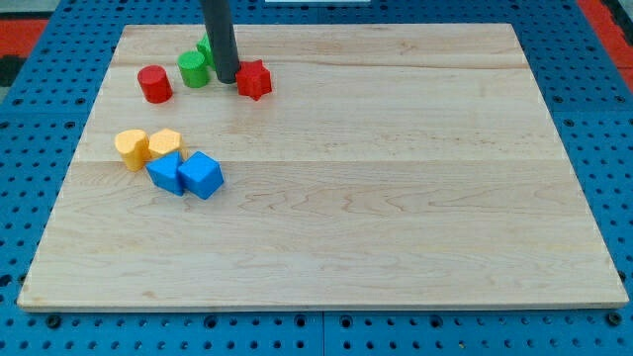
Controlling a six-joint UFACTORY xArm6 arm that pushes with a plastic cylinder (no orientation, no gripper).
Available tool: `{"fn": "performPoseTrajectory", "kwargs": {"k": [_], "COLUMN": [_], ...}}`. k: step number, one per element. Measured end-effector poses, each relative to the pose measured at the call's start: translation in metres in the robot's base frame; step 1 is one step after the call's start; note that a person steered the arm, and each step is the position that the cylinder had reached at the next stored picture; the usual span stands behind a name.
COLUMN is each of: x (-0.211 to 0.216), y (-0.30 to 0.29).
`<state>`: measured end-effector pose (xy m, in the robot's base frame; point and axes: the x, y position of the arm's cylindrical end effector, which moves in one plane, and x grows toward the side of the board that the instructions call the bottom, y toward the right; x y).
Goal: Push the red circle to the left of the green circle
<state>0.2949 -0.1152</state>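
The red circle (154,84) stands near the board's top left. The green circle (193,69) is just to its right, a small gap apart. My tip (226,79) comes down between the green circle and a red star (254,80), close to both. A second green block (205,47) sits behind the green circle, partly hidden by the rod, shape unclear.
Two yellow blocks (131,147) (164,143) and two blue blocks (166,173) (203,175) cluster at the left middle of the wooden board (396,198). A blue pegboard (40,119) surrounds the board.
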Motion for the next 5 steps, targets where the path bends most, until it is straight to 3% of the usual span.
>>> {"fn": "performPoseTrajectory", "kwargs": {"k": [2,3,4,5], "x": [0.088,0.086,0.049,0.042], "y": [-0.025,-0.118,-0.124,-0.123]}}
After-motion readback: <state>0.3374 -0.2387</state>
